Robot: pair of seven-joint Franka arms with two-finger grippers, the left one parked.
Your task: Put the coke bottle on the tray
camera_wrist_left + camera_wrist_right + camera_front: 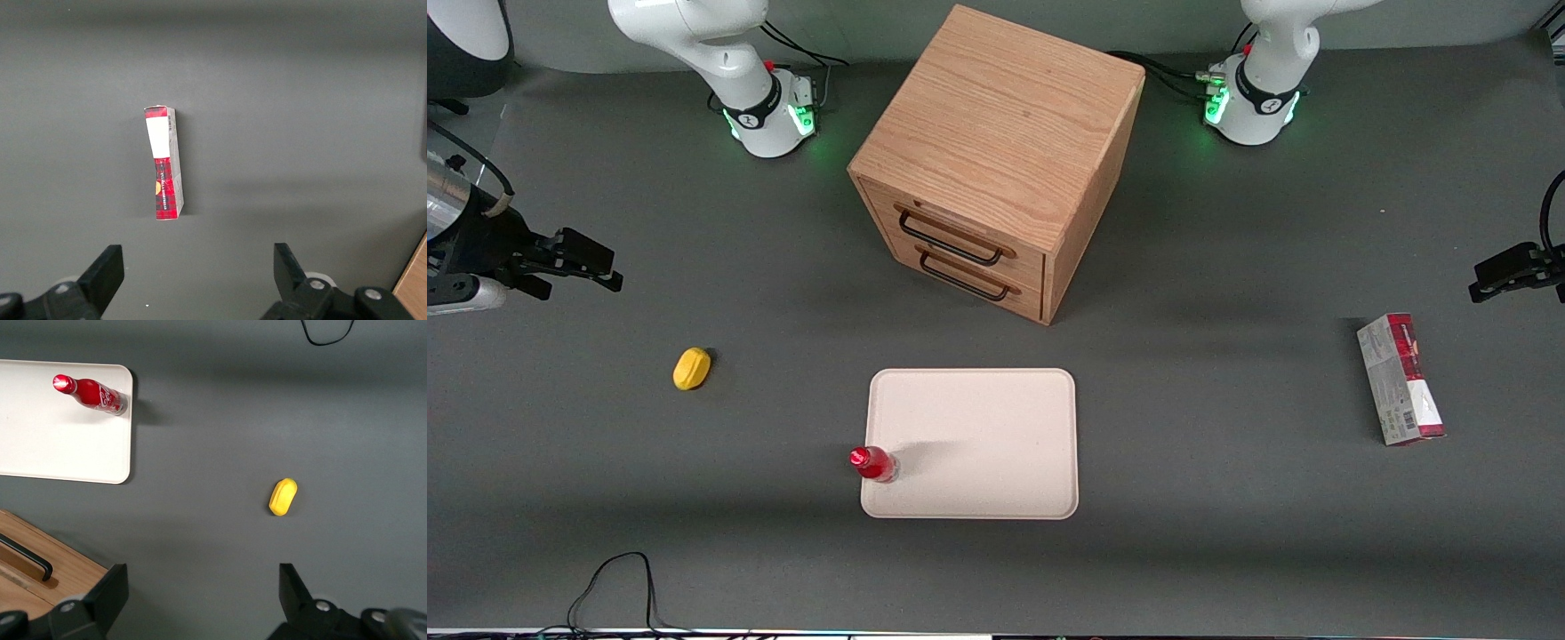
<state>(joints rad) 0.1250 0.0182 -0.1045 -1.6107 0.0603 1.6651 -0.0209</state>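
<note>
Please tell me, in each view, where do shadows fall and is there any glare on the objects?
Front view: the coke bottle throws a soft shadow across the tray; the wooden drawer cabinet darkens the table beside it; the open gripper hangs off toward the working arm's end. Right wrist view: a small glint on the bottle's cap, faint shadow by the yellow lump. Left wrist view: even light on the carton.

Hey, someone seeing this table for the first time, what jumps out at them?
The big wooden drawer cabinet in the middle catches the eye first, with the pale tray in front of it. A small red coke bottle stands upright on the tray's corner, toward the working arm's end. The open, empty hand hangs well away, above the table near a yellow lump.
</note>
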